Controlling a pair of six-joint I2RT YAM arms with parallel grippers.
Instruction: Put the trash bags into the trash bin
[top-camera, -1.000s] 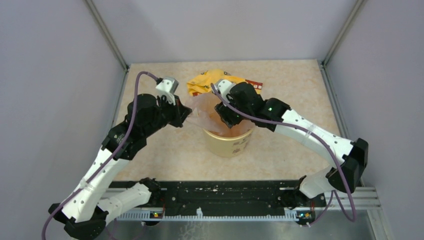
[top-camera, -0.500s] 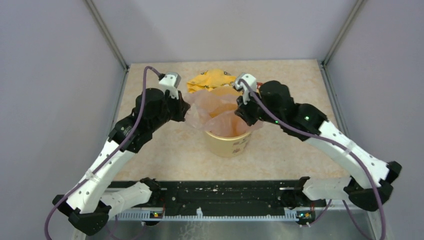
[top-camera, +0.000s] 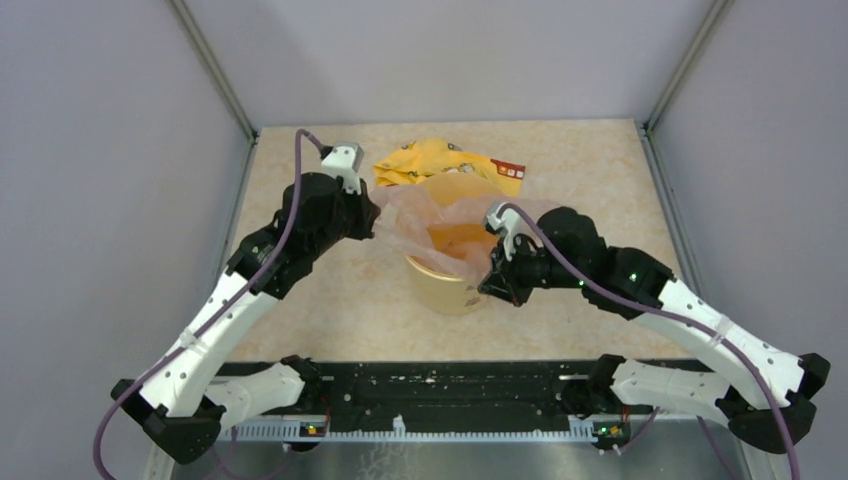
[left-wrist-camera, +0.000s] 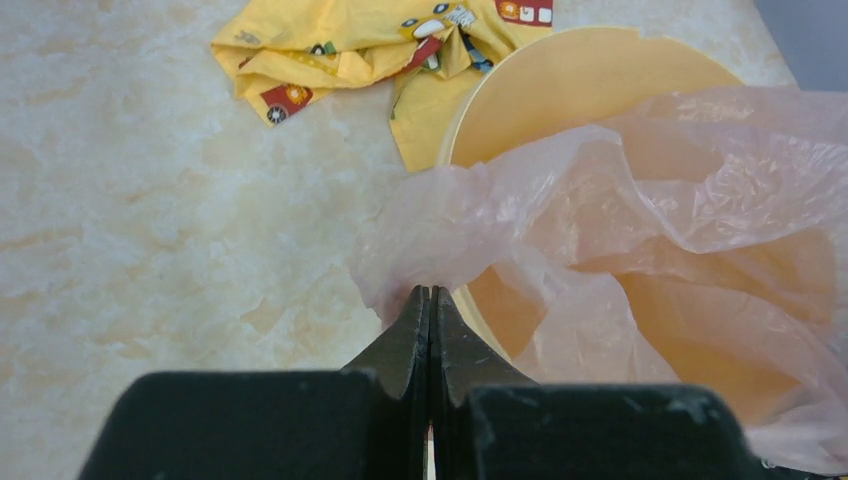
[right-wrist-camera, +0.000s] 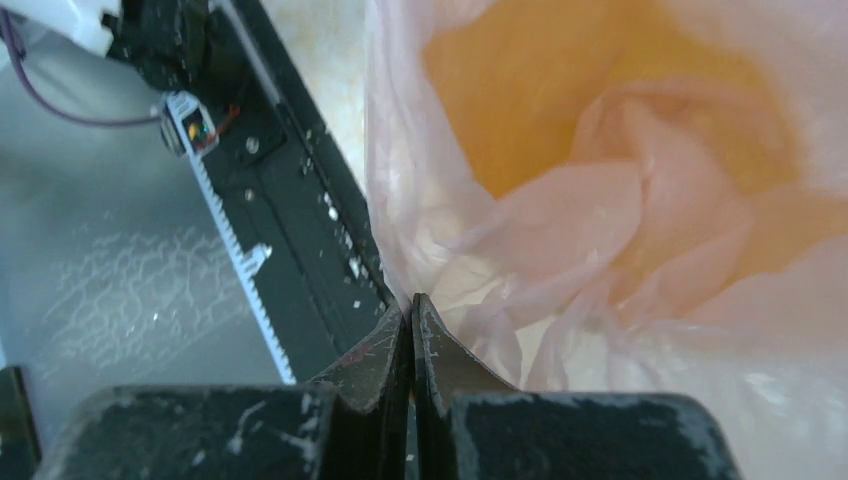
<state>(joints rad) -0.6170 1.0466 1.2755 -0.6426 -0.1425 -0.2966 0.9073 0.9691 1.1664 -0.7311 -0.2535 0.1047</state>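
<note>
Your bag (top-camera: 440, 215) hangs partly inside the bin (top-camera: 452, 292), with its mouth spread wide above the rim. Your left fingers (left-wrist-camera: 405, 345) and right fingers (right-wrist-camera: 385, 350) are each pinched shut on its edge. By my judgement, seating that edge around the rim is what's left.

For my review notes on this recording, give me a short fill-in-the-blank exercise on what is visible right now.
1. The left jaws and right jaws are both ____ on the thin translucent pale pink plastic bag.
2. The bag's middle sags ____ the small round pale yellow bin.
3. The crumpled yellow printed cloth is gripped by ____ pair of jaws.
Missing words: shut; into; neither.
</note>
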